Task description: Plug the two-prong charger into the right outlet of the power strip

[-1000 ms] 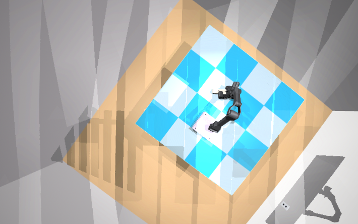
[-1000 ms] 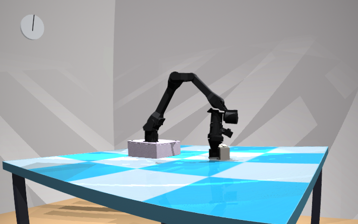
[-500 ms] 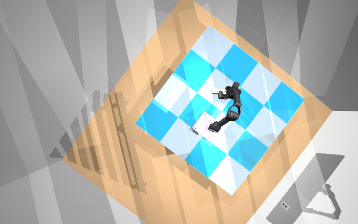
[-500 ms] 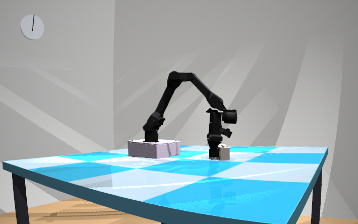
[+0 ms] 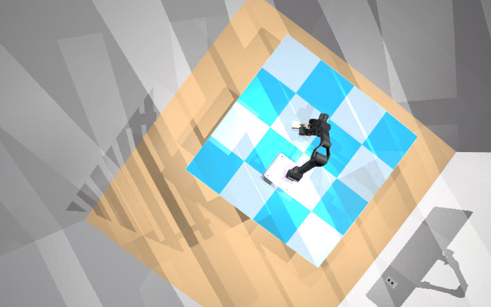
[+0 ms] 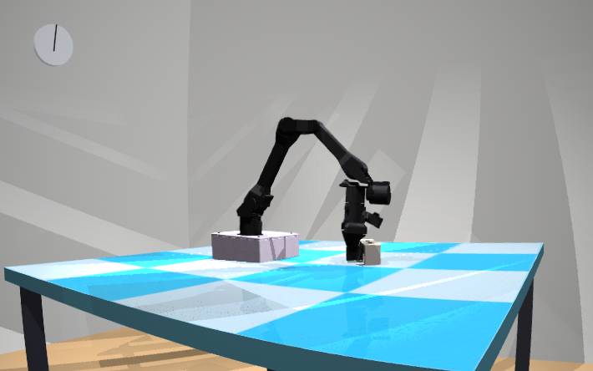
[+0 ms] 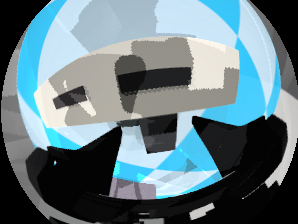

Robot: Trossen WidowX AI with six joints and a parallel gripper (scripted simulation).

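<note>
The beige power strip point(image 5: 294, 125) point(image 6: 372, 254) point(image 7: 214, 65) stands on the table beside the fingers. Two dark rectangular recesses show on its upper face in the wrist view. My gripper point(image 5: 303, 129) point(image 6: 355, 257) point(image 7: 157, 124) points down, low over the table, with its fingers wide open. A dark block, which looks like the charger point(image 7: 161, 136), sits between the spread fingers against the strip's near edge; the fingers do not grip it. Its prongs are hidden, and I cannot tell whether they are in an outlet. The top and exterior views do not show it apart from the black fingers.
The arm rises from a pale pinkish base box point(image 5: 274, 171) point(image 6: 235, 248) on the blue and white checkered table point(image 5: 308, 72) point(image 6: 419, 332). A wall outlet point(image 5: 390, 281) and a round clock point(image 6: 53, 44) are far from the arm. Strong shadows cross the scene.
</note>
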